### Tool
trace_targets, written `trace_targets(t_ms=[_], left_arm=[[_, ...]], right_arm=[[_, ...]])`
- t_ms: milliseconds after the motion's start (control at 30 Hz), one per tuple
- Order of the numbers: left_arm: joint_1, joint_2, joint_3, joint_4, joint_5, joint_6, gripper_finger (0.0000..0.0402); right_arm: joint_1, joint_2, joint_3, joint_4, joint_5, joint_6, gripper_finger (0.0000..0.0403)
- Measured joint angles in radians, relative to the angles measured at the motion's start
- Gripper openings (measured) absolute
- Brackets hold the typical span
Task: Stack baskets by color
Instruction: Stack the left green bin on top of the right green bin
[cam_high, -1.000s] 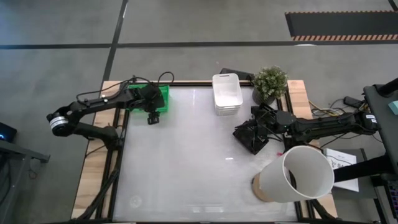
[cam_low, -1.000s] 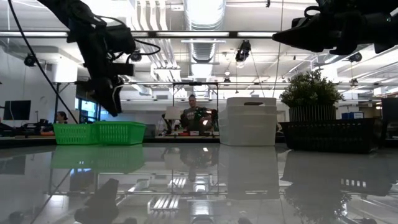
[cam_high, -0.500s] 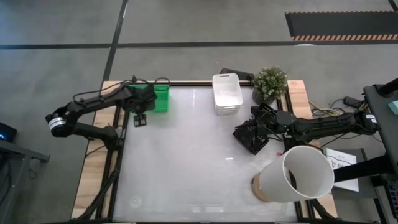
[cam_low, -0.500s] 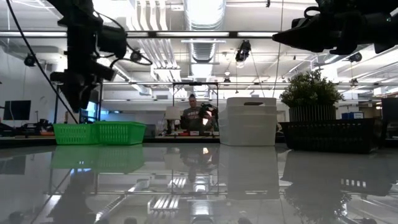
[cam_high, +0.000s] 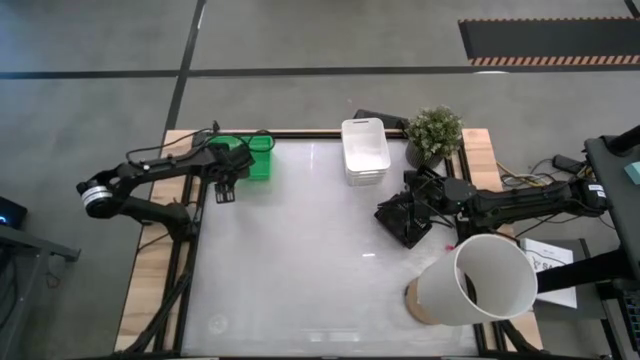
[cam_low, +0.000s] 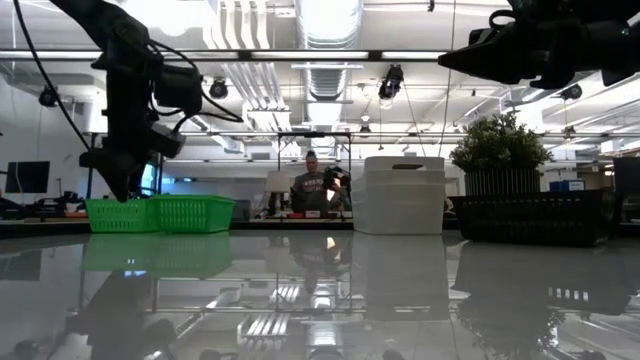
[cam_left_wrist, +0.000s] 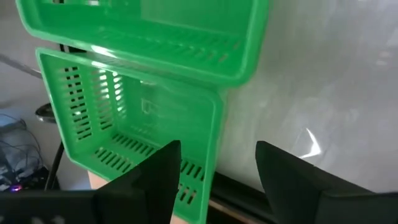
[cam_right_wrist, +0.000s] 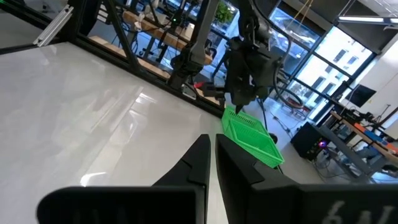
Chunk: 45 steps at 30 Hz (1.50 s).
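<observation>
Two bright green baskets (cam_left_wrist: 137, 118) (cam_left_wrist: 155, 31) stand side by side on their bottoms at the table's far left corner (cam_high: 258, 158). My left gripper (cam_left_wrist: 217, 155) hangs open just above them, pointing steeply down. One finger is over the nearer basket's rim and the other over bare table; it touches nothing. A stack of white baskets (cam_high: 365, 150) stands at the far edge. Black baskets (cam_low: 530, 218) sit at the right, below my right gripper (cam_right_wrist: 213, 140), which is shut, level and holds nothing.
A potted plant (cam_high: 433, 132) stands at the far right corner. A large white cylinder (cam_high: 480, 285) stands upright near the right front. The table's middle (cam_high: 310, 260) is bare glossy surface. A person (cam_low: 308, 185) shows in the room beyond.
My left gripper has gone toward the table's left edge over the green baskets, then sunk toward them and tipped more steeply downward, staying open. The baskets have kept their places.
</observation>
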Motion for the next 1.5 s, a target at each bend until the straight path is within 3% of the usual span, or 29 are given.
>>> trace_targets(t_ms=[633,767,1133,1233,1400,1500], left_arm=[[0.026,0.021,-0.055,0.083,-0.005,0.044,0.0189],[0.031,0.025,-0.081,0.087,-0.005,0.051,0.0159],[0.031,0.023,-0.068,0.085,-0.047,0.050,0.0010],[0.031,0.022,-0.053,0.086,-0.080,0.047,0.0007],[0.031,0.016,-0.029,0.080,-0.235,0.052,0.0003],[0.031,0.006,0.000,0.080,-0.242,0.052,0.0003]], right_arm=[[0.000,0.000,0.000,-0.005,-0.001,0.004,0.0018],[0.000,0.000,0.000,-0.004,-0.001,0.010,0.0018],[0.000,0.000,0.000,-0.002,-0.001,0.009,0.0018],[0.000,0.000,0.000,-0.001,-0.001,0.008,0.0018],[0.000,0.000,0.000,0.000,-0.001,0.008,0.0018],[0.000,0.000,0.000,0.003,-0.001,0.007,0.0018]])
